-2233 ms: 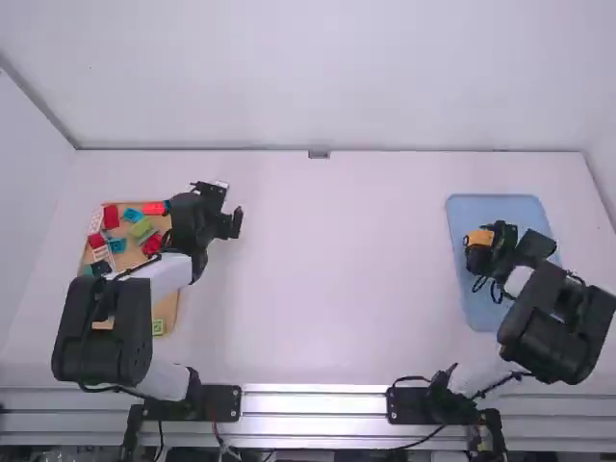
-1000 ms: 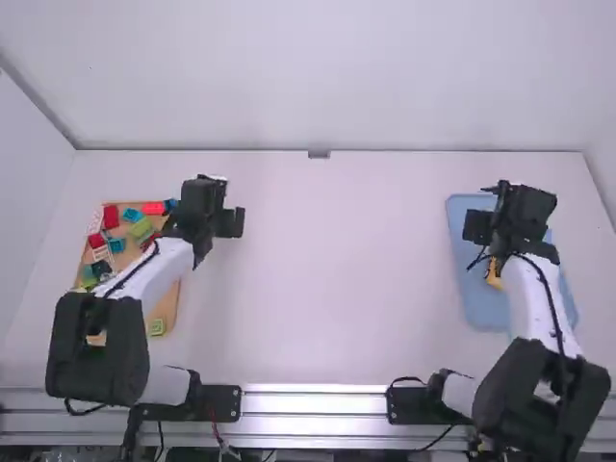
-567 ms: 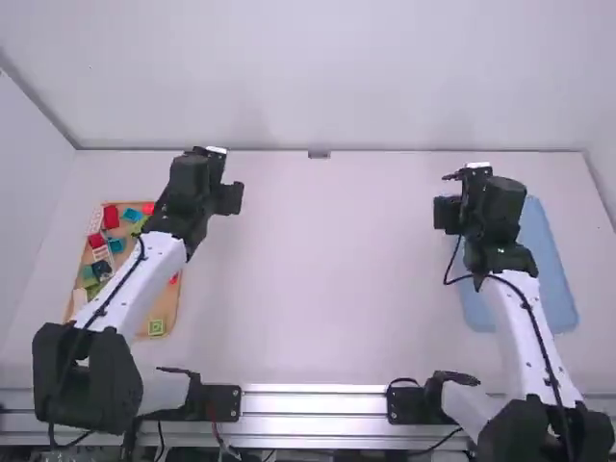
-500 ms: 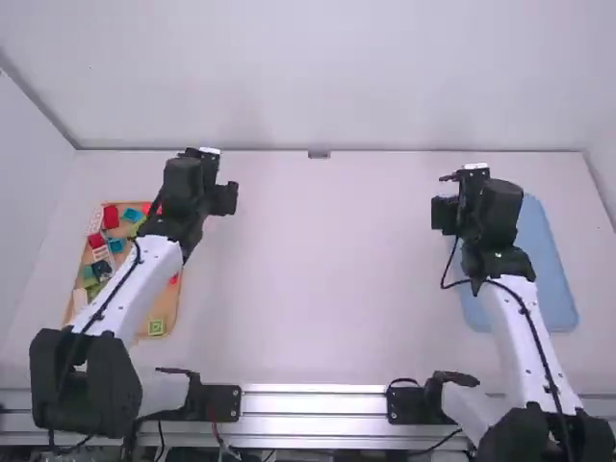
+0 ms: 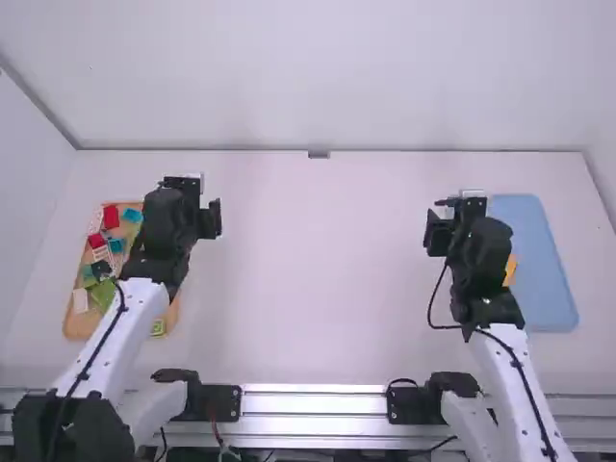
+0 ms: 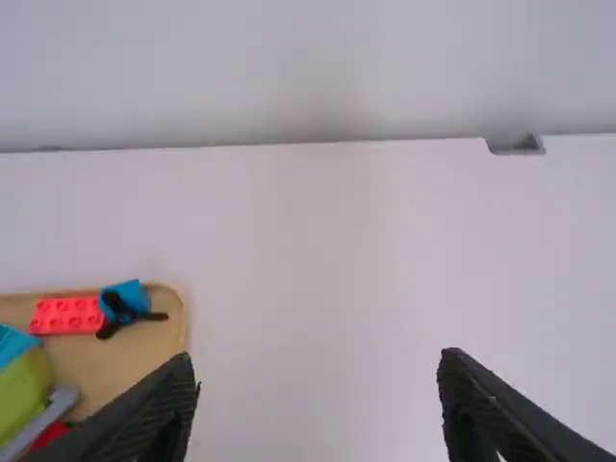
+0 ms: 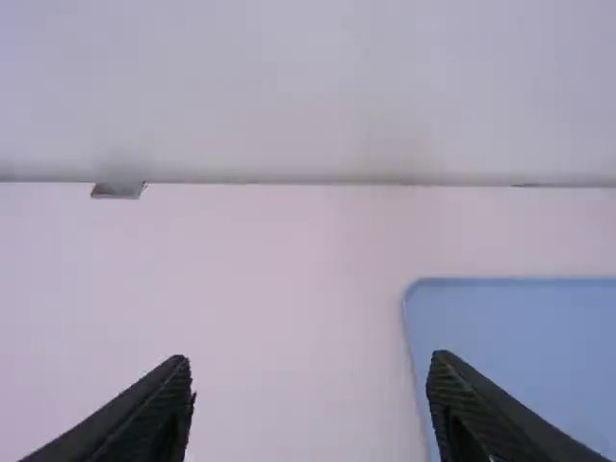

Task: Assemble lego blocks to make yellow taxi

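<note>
The yellow block piece (image 5: 510,270) lies in the blue tray (image 5: 551,300), near the middle of the tray. The black wrist of the right arm (image 5: 515,371) hides a part of it in the high view, so I cannot tell its full form or its long axis. The right pincer (image 7: 310,371) is open, with nothing between its fingers. From this pincer, the piece lies to the right and a little nearer to the arm bases. The right arm is clearly the nearer one; the left arm (image 5: 120,322) is well apart. If the piece must be taken again, I think the right pincer should go back to the right and turn toward it.

The left pincer (image 6: 318,371) is also open and empty, beside the wooden tray (image 6: 144,356), where loose blocks remain, among them a red brick (image 6: 63,316).

In the first earlier frame, the right pincer was down at the yellow piece. Now it is out of the blue tray, on the counter's side, and both arms have risen. It seems to me that the taxi is perhaps already put down and the arms are returning to rest.
</note>
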{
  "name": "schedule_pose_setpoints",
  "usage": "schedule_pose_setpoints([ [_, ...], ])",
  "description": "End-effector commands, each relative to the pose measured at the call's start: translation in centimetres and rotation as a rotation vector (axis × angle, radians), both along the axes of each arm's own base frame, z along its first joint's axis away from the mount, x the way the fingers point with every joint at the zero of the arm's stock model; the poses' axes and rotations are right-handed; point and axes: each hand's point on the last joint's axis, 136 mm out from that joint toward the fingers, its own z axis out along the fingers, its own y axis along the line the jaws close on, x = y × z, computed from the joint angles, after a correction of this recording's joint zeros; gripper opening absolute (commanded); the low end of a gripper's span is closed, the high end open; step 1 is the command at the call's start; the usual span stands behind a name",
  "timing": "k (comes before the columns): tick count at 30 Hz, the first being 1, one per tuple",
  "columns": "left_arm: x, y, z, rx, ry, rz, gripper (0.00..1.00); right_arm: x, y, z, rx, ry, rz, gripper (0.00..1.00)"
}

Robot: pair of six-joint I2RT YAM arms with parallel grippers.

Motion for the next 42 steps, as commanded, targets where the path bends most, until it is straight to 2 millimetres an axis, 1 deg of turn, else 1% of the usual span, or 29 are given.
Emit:
schedule_pose_setpoints([
  [1, -1.4, -0.3, -0.1, -0.013, -0.018, -0.007, 0.61, -1.2, -0.1, -1.0, 0.029, -0.002, -0.018, 0.59],
  [7, -4.1, -0.3, -1.8, -0.013, -0.018, -0.007, 0.49, -3.6, -0.1, -3.4, 0.029, -0.002, -0.018, 0.46],
  [9, -5.2, -0.3, -2.8, -0.013, -0.018, -0.007, 0.44, -4.5, -0.1, -4.6, 0.029, -0.002, -0.018, 0.4],
  [10, -5.5, -0.3, -3.0, -0.013, -0.018, -0.007, 0.42, -4.7, -0.1, -4.9, 0.029, -0.002, -0.018, 0.39],
  [13, -7.2, -0.3, -4.6, -0.013, -0.018, -0.007, 0.33, -6.0, -0.1, -6.8, 0.029, -0.002, -0.018, 0.3],
  [17, -8.6, -0.3, -6.1, -0.013, -0.018, -0.007, 0.26, -7.0, -0.1, -8.4, 0.029, -0.002, -0.018, 0.23],
  [20, -9.8, -0.3, -7.8, -0.013, -0.018, -0.007, 0.18, -7.8, -0.1, -10.1, 0.029, -0.002, -0.018, 0.16],
  [26, -11.4, -0.3, -10.4, -0.013, -0.018, -0.007, 0.06, -8.7, -0.1, -12.6, 0.029, -0.002, -0.018, 0.06],
  [27, -11.8, -0.3, -11.0, -0.013, -0.018, -0.007, 0.04, -8.8, -0.1, -12.7, 0.029, -0.012, -0.018, 0.04],
  [29, -12.1, -0.3, -11.7, -0.013, -0.018, -0.007, 0.0, -8.7, -0.1, -12.1, 0.03, -0.038, -0.017, 0.01],
  [31, -12.5, -0.3, -12.7, -0.013, -0.018, -0.007, 0.0, -8.6, -0.1, -11.3, 0.03, -0.07, -0.017, 0.0],
  [33, -12.8, -0.3, -13.1, -0.013, -0.026, -0.007, 0.0, -8.6, -0.1, -10.7, 0.03, -0.097, -0.016, 0.0],
  [42, -12.3, -0.3, -9.9, -0.013, -0.169, -0.008, 0.0, -8.6, -0.1, -8.1, 0.031, -0.214, -0.014, 0.0],
])
